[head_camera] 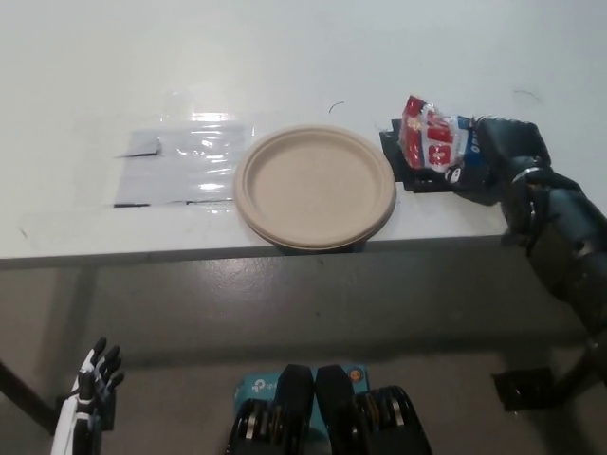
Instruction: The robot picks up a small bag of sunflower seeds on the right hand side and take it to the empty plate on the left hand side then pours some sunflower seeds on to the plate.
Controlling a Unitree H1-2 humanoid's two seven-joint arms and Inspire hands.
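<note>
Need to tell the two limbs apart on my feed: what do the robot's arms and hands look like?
The right hand is black with thick segmented fingers, on a bulky dark grey-black arm of glossy rounded shells. The left hand is white with black finger segments and tips; only its top shows.

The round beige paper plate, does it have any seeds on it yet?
Empty. The round beige paper plate shows only bare surface; the red and blue seed bag is beside it in the black right hand.

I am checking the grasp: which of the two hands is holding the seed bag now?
The black right hand, shut on the seed bag right of the plate. The white left hand hangs below the table, open.
</note>
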